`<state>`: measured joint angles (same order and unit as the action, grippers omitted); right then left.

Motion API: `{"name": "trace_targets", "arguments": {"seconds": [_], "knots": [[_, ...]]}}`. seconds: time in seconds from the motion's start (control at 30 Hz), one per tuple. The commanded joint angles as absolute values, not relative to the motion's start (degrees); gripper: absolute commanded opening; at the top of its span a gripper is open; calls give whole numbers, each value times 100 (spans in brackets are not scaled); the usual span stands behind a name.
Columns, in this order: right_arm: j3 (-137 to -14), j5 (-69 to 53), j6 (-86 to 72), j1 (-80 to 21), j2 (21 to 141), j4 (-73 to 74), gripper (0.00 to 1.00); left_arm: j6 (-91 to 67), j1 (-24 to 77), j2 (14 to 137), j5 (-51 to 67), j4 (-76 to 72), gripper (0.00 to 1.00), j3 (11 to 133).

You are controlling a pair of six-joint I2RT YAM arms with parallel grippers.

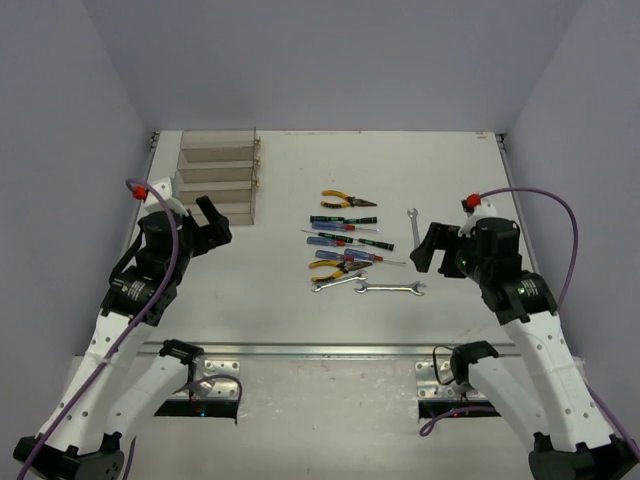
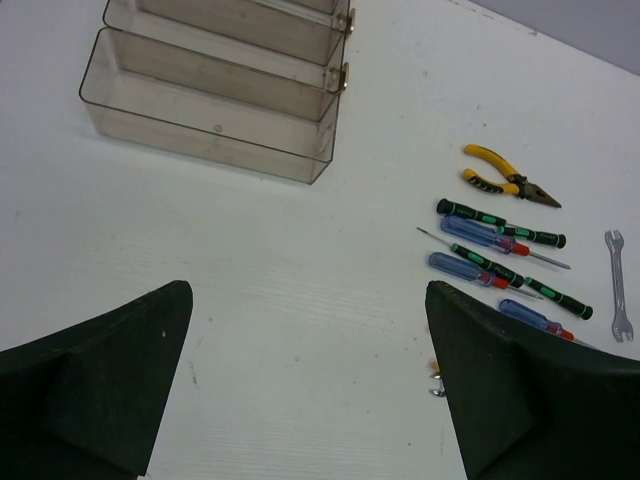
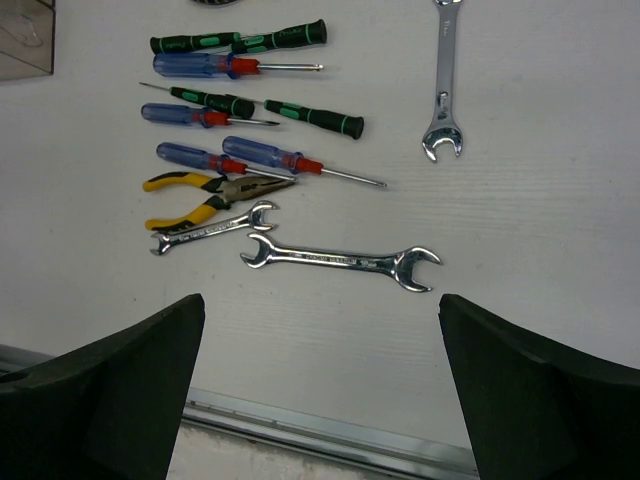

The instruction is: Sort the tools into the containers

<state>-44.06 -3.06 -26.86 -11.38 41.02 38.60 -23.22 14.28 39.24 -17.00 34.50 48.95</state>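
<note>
Between left gripper (image 2: 308, 290) and right gripper (image 3: 320, 300), both agape — tools (image 3: 330, 258) outside containers (image 1: 218, 172)

You have glossy, polished-metal wrenches (image 3: 340, 260), clear smooth plastic bins (image 2: 205, 135) and translucent blue plastic screwdriver handles (image 3: 185, 65) on a matt white worktop (image 1: 260, 300).

White table (image 1: 270, 300) carries clear stepped rectangular plastic bins (image 2: 200, 130) ahead of the left fingers (image 2: 100, 390); yellow-handled pliers (image 3: 222, 192), slim screwdrivers (image 3: 260, 153) and silver open-end wrenches (image 3: 340, 260) lie just beyond the right fingers (image 3: 110, 390)
</note>
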Motion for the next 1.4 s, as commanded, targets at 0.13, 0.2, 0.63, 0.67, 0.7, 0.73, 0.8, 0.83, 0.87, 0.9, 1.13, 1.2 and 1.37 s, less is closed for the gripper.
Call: {"name": "trace_targets", "arguments": {"seconds": [0.13, 0.2, 0.63, 0.67, 0.7, 0.73, 0.8, 0.83, 0.87, 0.9, 1.13, 1.2, 1.37], "knots": [[-4139, -449, -2711, -1116, 4255, 3040, 99, -2312, 1418, 3808, -1656, 3129, 100, 4878], [-4017, -852, -2751, -1115, 4412, 2740, 99, -2313, 1414, 3835, -1652, 3129, 100, 4878], [-6140, 583, -160, -2798, 8316, 2659, 98, -2294, 1370, 4024, -1582, 3113, 100, 4850], [-6253, 456, 57, -2812, 8522, 2647, 93, -2292, 1364, 4018, -1576, 3119, 100, 4843], [-6473, 165, 502, -2812, 8845, 2711, 82, -2285, 1371, 4027, -1544, 3111, 100, 4843], [-6616, 49, 680, -2813, 9041, 2794, 73, -2284, 1371, 4037, -1528, 3110, 100, 4841], [-7038, -77, 959, -2819, 9630, 3122, 55, -2276, 1371, 4078, -1495, 3096, 100, 4840], [-7213, -101, 1097, -2843, 9918, 3285, 51, -2272, 1371, 4091, -1477, 3098, 100, 4838], [-7295, -71, 1197, -2875, 10099, 3382, 50, -2268, 1371, 4096, -1471, 3102, 100, 4837], [-7310, -40, 1251, -2904, 10187, 3422, 50, -2268, 1371, 4098, -1476, 3100, 100, 4843], [-6865, -96, 1397, -2979, 10274, 3112, 39, -2259, 1371, 4096, -1450, 3085, 100, 4843], [-6733, 105, 1397, -2979, 10318, 2910, 34, -2259, 1371, 4116, -1438, 3085, 100, 4834], [-6723, 28, 1380, -2972, 10575, 2880, 27, -2250, 1371, 4140, -1415, 3076, 100, 4834]]}}
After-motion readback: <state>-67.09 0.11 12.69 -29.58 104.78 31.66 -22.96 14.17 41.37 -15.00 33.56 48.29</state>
